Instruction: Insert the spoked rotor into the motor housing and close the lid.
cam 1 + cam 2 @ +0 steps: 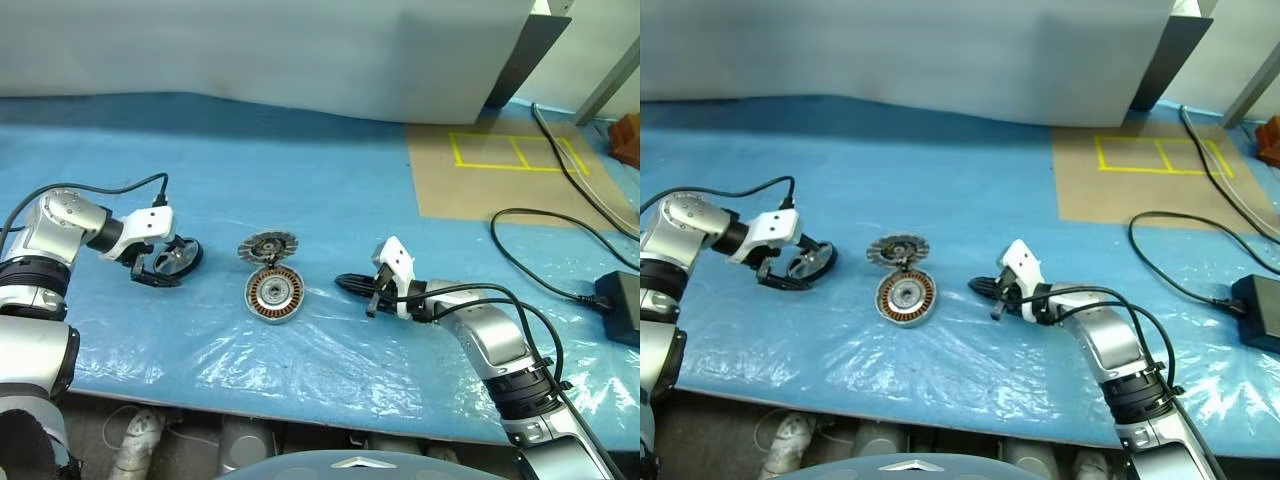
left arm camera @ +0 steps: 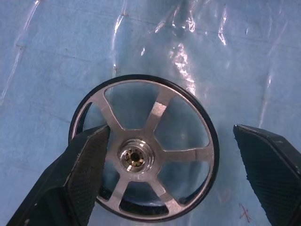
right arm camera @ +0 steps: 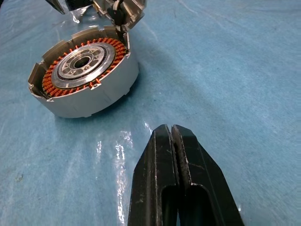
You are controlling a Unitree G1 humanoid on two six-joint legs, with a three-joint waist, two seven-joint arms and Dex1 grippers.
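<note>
Silver spoked rotor (image 2: 143, 165) between spread left claw (image 1: 160, 262); right claw (image 3: 172, 136) shut, empty.

A counter (image 1: 330, 170) was covered in blue plastic sheet (image 1: 300, 360). On it lay a rotor (image 1: 178, 259), lid (image 1: 268, 245), housing (image 1: 274, 294), brown mat (image 1: 520, 175) and black cables (image 1: 540, 255).

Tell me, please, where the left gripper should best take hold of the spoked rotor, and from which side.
Probably across the rim, from above. The spoked rotor is tilted up off the blue sheet, and the open left gripper already straddles its thin black ring, one finger over the edge. The spokes leave gaps, so the hub is a poorer choice.
</note>
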